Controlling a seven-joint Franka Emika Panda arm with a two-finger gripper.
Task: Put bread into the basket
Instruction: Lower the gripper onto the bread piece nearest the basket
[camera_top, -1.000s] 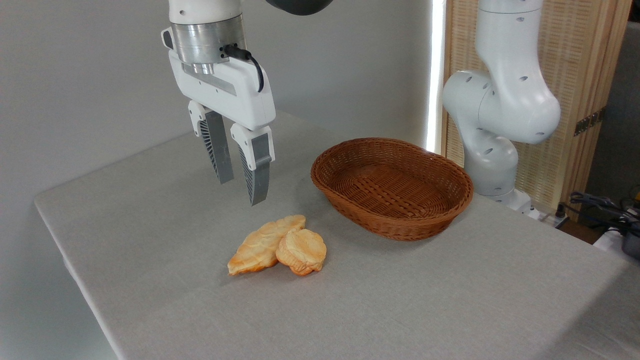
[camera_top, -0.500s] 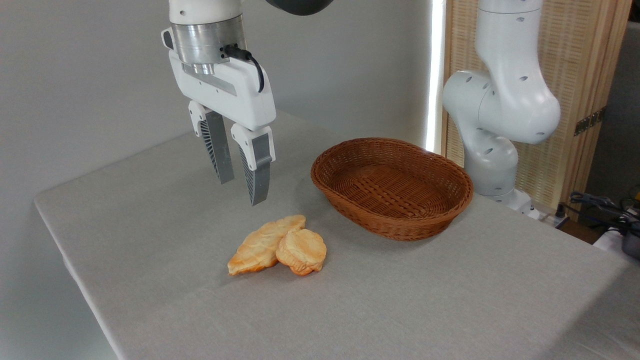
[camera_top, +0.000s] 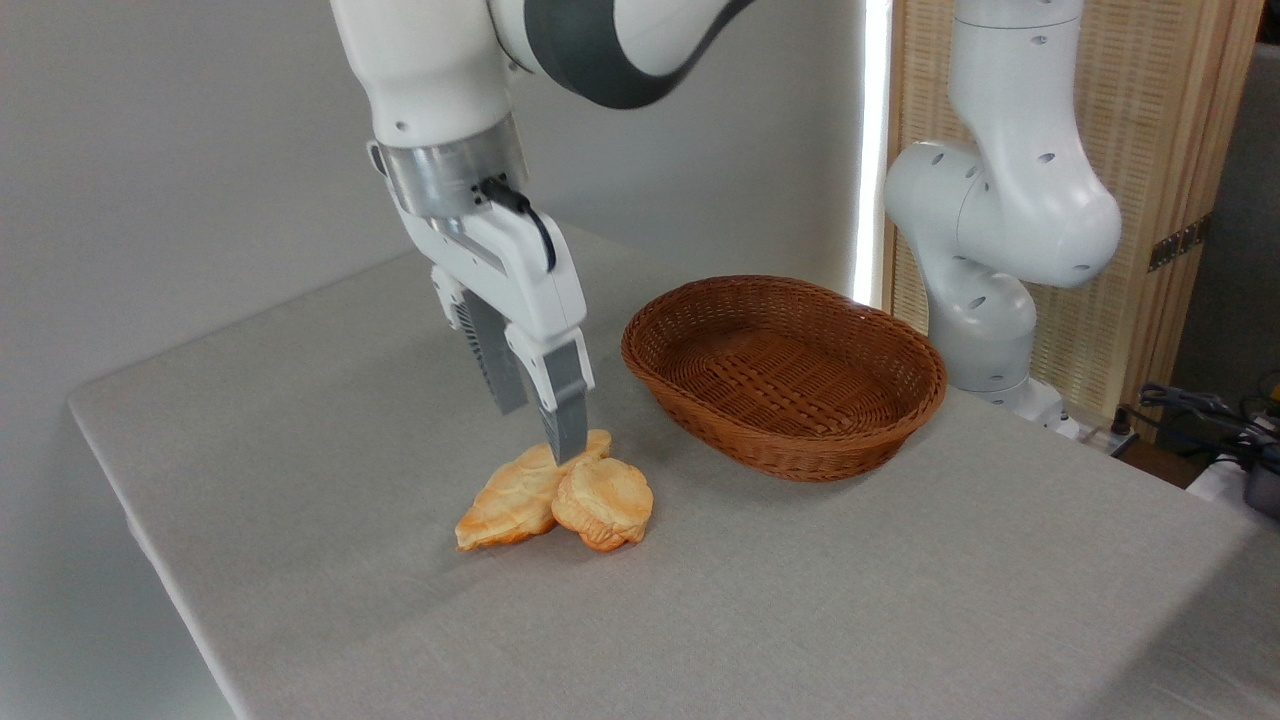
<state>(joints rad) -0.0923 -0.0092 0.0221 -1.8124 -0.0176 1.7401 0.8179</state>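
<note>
Jaws (camera_top: 540, 430) parted just above the bread (camera_top: 604, 502), gripping nothing.

I see a long flat golden pastry (camera_top: 515, 491) lying right under the gripper on the grey table (camera_top: 330, 420). Far off to the gripper's right I see a wooden screen (camera_top: 1150, 150) and some cables (camera_top: 1200, 410).

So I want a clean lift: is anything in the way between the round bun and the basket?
Nothing visible does. The bread lies against the flat pastry on its left, while the cloth between it and the basket on the right shows bare. The end effector hangs just above both.
</note>
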